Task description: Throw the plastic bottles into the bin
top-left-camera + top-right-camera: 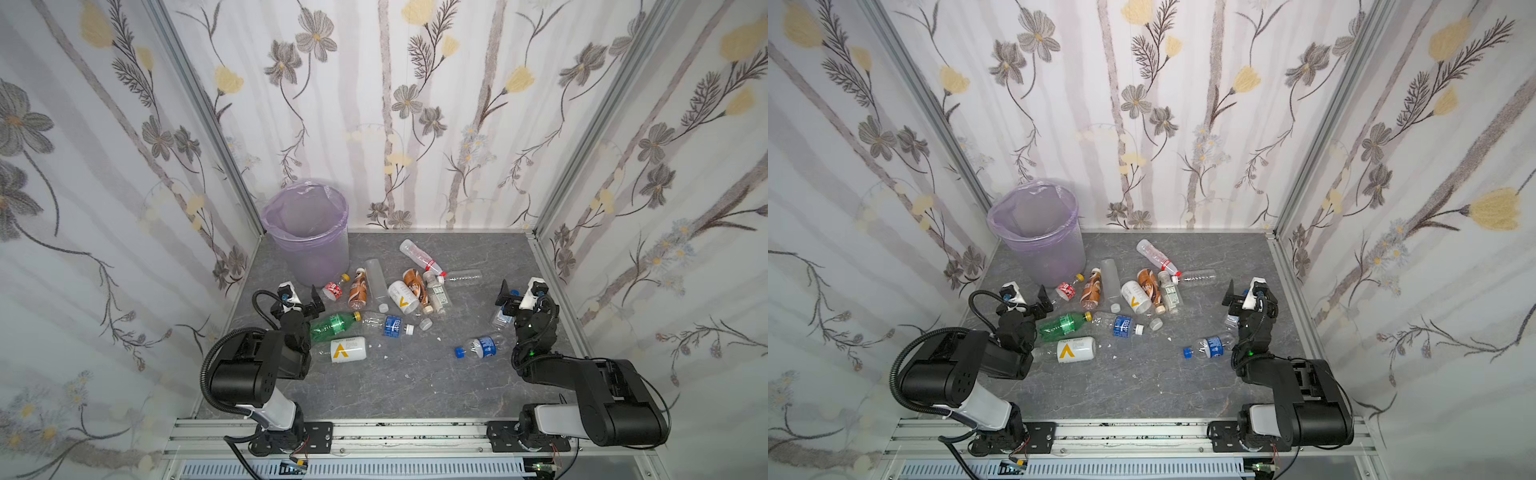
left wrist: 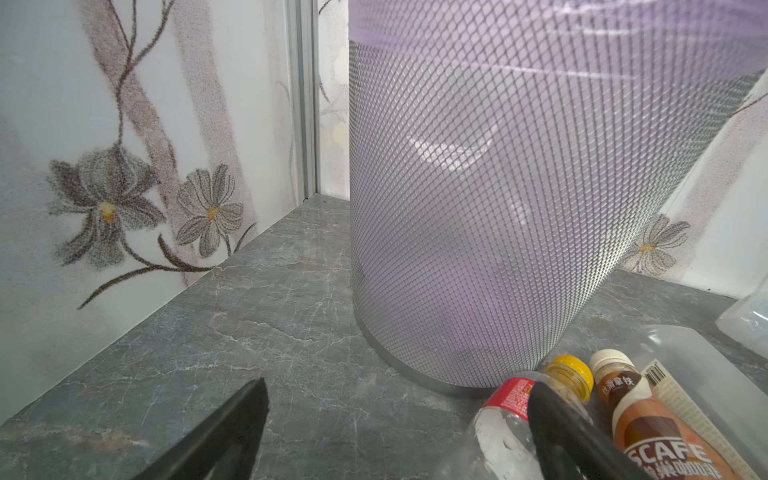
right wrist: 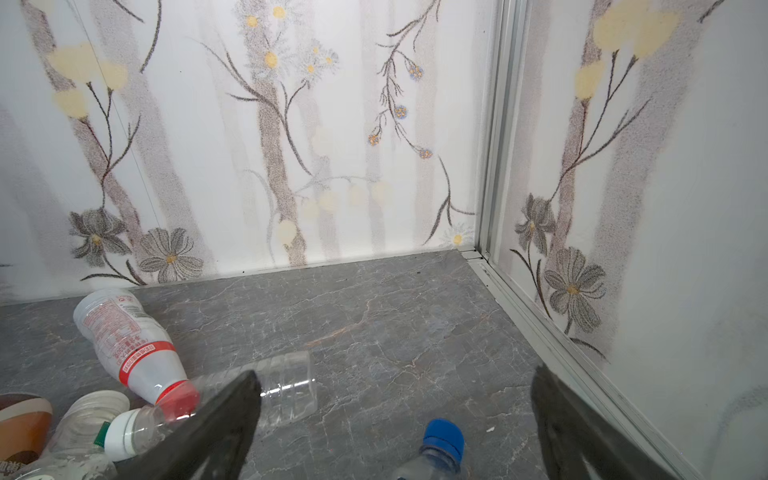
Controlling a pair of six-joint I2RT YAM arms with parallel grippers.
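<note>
Bin (image 1: 328,257): looks empty.
Bottles (image 1: 403,297): all lying on the surface (image 1: 415,374), none picked.
Left claw (image 2: 399,386): wide, empty.
Right claw (image 3: 395,382): wide, empty.

Bright, even, diffuse light; shadows on the tabletop (image 1: 415,374) under the arms (image 1: 249,365) are faint and soft. In both top views wide-angle distortion bows the aluminium posts (image 1: 208,124) toward the edges. In the wrist views the near gripper fingers (image 2: 224,436) blur, the wallpaper (image 3: 332,124) looks grainy, and white glare streaks the bin (image 2: 498,208) liner.
</note>
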